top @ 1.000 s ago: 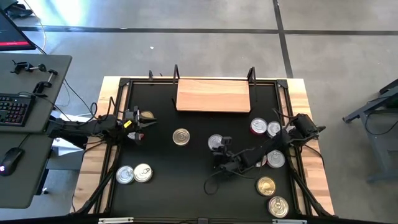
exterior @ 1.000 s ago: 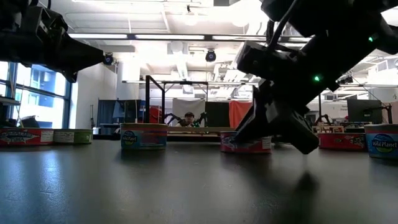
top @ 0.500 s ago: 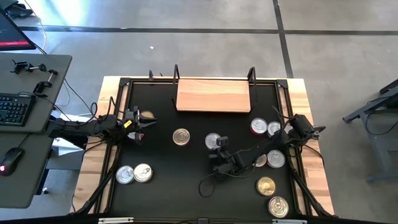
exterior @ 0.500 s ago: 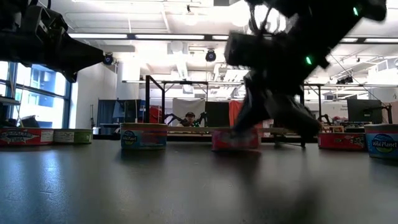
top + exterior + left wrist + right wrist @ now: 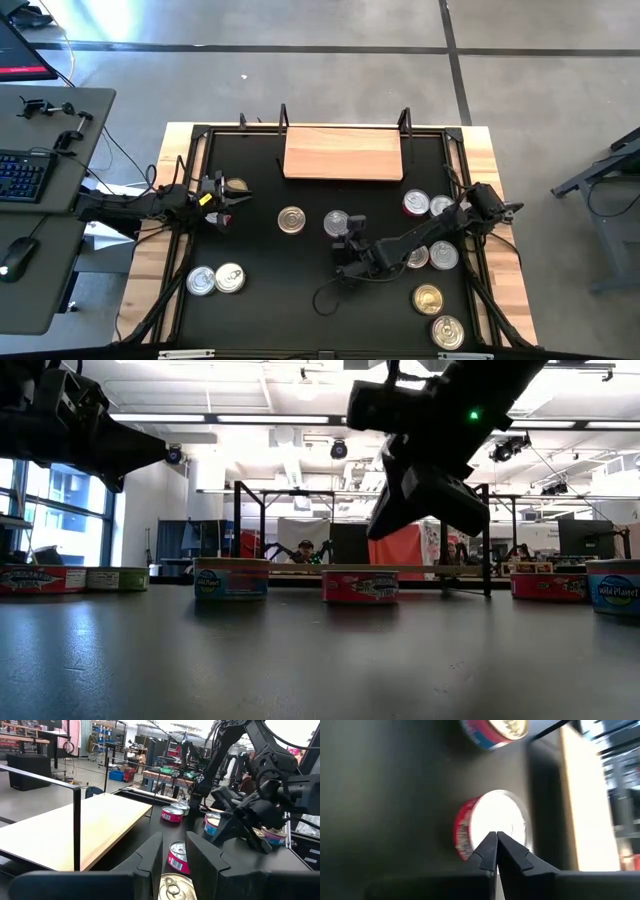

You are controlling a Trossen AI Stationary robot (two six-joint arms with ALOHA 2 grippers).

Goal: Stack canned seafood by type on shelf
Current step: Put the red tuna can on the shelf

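Observation:
The wooden shelf [image 5: 343, 153] stands at the table's far edge and also shows in the left wrist view [image 5: 75, 825]. Round tins lie flat on the black tabletop. My right gripper [image 5: 347, 233] [image 5: 495, 836] is shut. It hangs raised just beside and above a red-sided silver tin [image 5: 337, 222] [image 5: 492, 827] [image 5: 360, 585]; it looks clear of the tin. A gold-lidded tin [image 5: 291, 219] sits left of that one. My left gripper [image 5: 228, 196] [image 5: 174, 855] waits at the table's left, narrowly open, above a gold tin [image 5: 237, 186] [image 5: 175, 890].
Two tins [image 5: 215, 279] lie near the left front. Several more [image 5: 428, 205] [image 5: 443, 256] [image 5: 428, 298] [image 5: 447, 332] sit along the right side under and beside my right arm. Black posts [image 5: 404, 125] stand at the shelf's ends. A desk with a keyboard [image 5: 20, 175] stands left of the table.
My right gripper has moved toward the table's left and slightly toward the far edge, then risen off the tabletop. The red-sided tin has slid the same way, closer to the gold-lidded tin at the centre, and stays flat on the table.

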